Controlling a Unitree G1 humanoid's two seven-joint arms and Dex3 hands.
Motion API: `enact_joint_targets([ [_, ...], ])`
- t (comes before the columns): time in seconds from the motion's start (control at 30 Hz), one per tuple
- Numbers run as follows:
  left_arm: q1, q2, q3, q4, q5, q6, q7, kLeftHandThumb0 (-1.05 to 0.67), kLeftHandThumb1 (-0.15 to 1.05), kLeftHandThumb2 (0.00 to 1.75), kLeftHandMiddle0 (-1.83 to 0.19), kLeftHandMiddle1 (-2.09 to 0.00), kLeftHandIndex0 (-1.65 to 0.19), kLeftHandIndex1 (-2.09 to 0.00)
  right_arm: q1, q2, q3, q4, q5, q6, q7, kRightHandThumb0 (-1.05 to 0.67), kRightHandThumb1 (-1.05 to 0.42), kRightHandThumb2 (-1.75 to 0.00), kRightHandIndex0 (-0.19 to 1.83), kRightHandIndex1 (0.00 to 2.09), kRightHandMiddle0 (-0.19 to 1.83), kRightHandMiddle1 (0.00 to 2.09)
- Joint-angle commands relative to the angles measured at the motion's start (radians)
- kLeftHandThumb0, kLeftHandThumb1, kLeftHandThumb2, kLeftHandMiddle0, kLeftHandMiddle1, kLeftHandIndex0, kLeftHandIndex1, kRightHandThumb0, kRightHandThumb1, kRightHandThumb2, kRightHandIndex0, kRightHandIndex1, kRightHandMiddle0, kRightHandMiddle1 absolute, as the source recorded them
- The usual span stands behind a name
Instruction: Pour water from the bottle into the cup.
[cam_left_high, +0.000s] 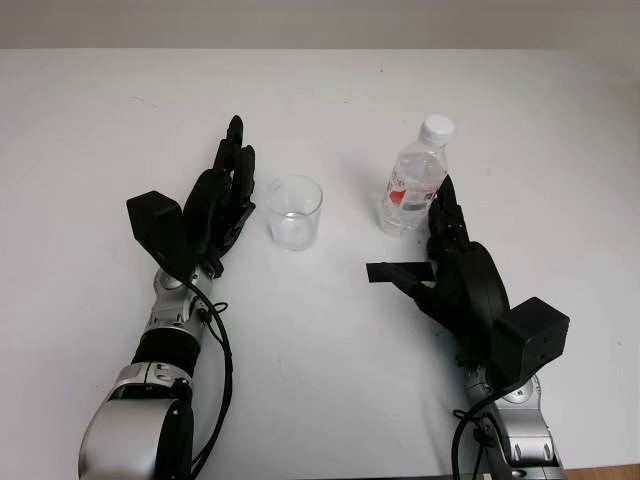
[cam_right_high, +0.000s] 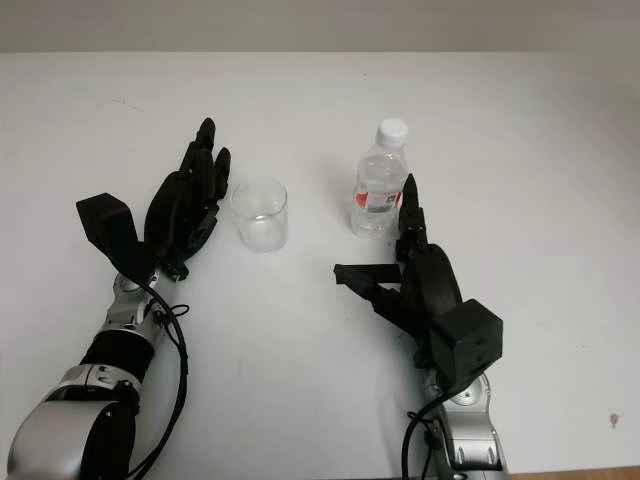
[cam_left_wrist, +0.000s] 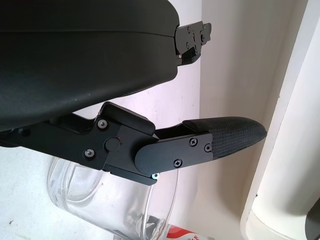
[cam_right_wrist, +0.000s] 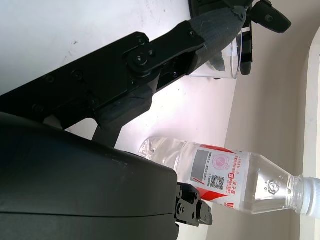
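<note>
My right hand (cam_left_high: 440, 255) is open, holding nothing, its fingers (cam_left_high: 446, 215) just beside the bottle (cam_left_high: 414, 180) on its right side, the thumb stretched out toward the middle of the table (cam_left_high: 320, 350). I can't tell whether any fingertip touches the plastic yet. The bottle stands upright with its white cap (cam_left_high: 436, 127) on, and that is my first worry: unless the cap comes off, nothing pours. The second is the bottle itself. It looks light and thin-walled, so a sideways nudge as I close could tip it toward the cup (cam_left_high: 294, 212), which stands just to its left. My left hand (cam_left_high: 222, 195) is open too, just beside the cup on its far side from the bottle. A careless closing there could shove the clear cup off line, and a squeezed bottle could spill over the rim.
</note>
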Motion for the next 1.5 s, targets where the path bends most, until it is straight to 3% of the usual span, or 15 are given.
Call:
enact_joint_targets([
  [0.0, 0.008, 0.007, 0.003, 0.001, 0.0, -0.001, -0.005, -0.89, 1.05, 0.62, 0.19, 0.0, 0.19, 0.0, 0.021, 0.005, 0.003, 0.005, 0.001, 0.005, 0.001, -1.0, -0.9, -0.05, -0.19, 0.0, -0.19, 0.0],
  [0.4, -0.011, 0.009, 0.008, 0.028, -0.004, 0.003, -0.006, -0.89, 1.05, 0.62, 0.19, 0.0, 0.19, 0.0, -0.036, -0.011, -0.022, 0.058, -0.003, -0.015, -0.007, -1.02, -0.92, -0.06, -0.19, 0.0, -0.19, 0.0],
  [0.57, -0.02, 0.01, 0.01, 0.035, -0.002, -0.001, 0.0, -0.88, 1.05, 0.63, 0.19, 0.0, 0.19, 0.0, -0.127, -0.03, -0.066, 0.106, 0.029, -0.019, 0.0, -0.98, -0.91, -0.05, -0.19, 0.0, -0.19, 0.0],
  [0.77, -0.023, 0.007, 0.007, 0.036, 0.003, -0.005, 0.009, -0.9, 1.05, 0.62, 0.19, 0.0, 0.19, 0.0, -0.336, -0.082, -0.104, 0.263, 0.019, -0.008, -0.008, -0.95, -0.9, -0.05, -0.19, 0.0, -0.19, 0.0],
  [1.03, -0.015, 0.02, 0.004, 0.026, 0.006, -0.006, -0.001, -0.86, 1.05, 0.68, 0.19, 0.0, 0.19, 0.0, -0.506, -0.104, -0.077, 0.441, -0.037, -0.016, -0.015, -0.94, -0.87, -0.05, -0.19, 0.0, -0.19, 0.0],
  [1.47, -0.02, 0.001, 0.01, 0.028, 0.001, -0.007, 0.022, -0.87, 1.05, 0.65, 0.19, 0.0, 0.19, 0.0, -0.604, -0.11, -0.028, 0.609, -0.062, -0.053, 0.049, -1.0, -0.85, -0.05, -0.19, 0.0, -0.19, 0.0],
])
